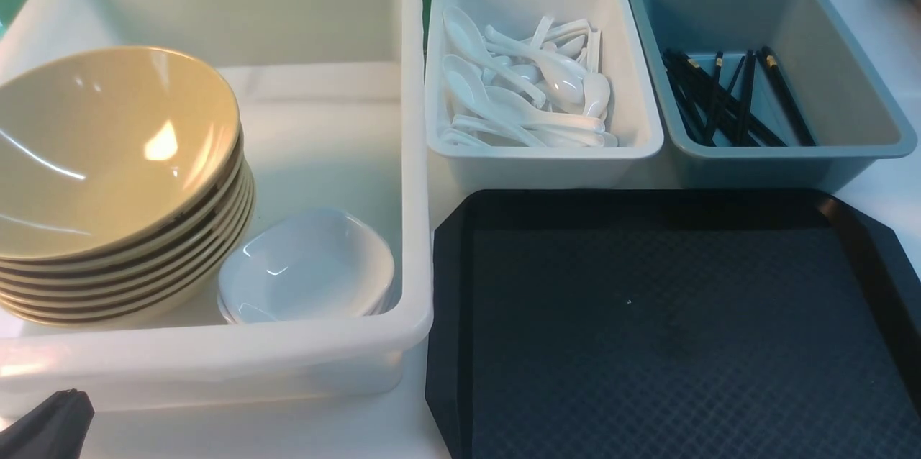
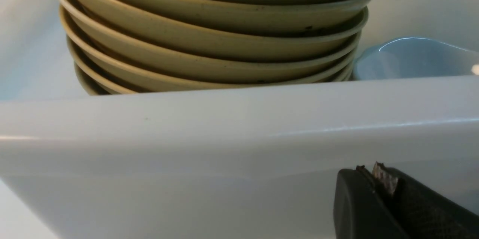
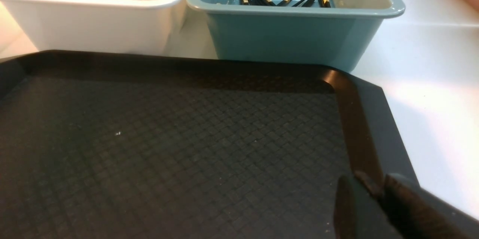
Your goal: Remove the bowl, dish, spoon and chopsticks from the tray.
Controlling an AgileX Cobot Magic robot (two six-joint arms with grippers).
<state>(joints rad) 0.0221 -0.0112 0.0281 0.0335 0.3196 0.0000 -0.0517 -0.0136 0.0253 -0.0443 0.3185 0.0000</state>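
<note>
Currently, in the front view, you see the flat black rectangular tray with diamond texture (image 1: pixel 676 329) bare across all of its visible surface; its near edge is cut off by the frame, so you cannot rule out an item there. The glossy mustard-yellow bowls (image 1: pixel 108 157) sit stacked in the large white plastic tub (image 1: pixel 417 157), well to the left of the tray, with the small white dishes (image 1: pixel 306 265) just beside them. The white soup spoons (image 1: pixel 525 92) lie heaped in the small white bin (image 1: pixel 647 135) beyond the tray, and the black chopsticks (image 1: pixel 727 96) lie in the grey-blue bin (image 1: pixel 849 150), long axes pointing mostly away from you. Only a dark tip of the left gripper (image 1: pixel 50 423) shows at the lower left corner; the right arm is out of frame. In the left wrist view, the left gripper (image 2: pixel 380 179) is closed on nothing, outside the tub wall, the bowl stack directly beyond. In the right wrist view, the right gripper (image 3: pixel 368 190) hangs over the tray's right rim with a narrow gap between its fingertips, gripping nothing. Judge the clearing as finished; no task item lies nearer to either arm.
</note>
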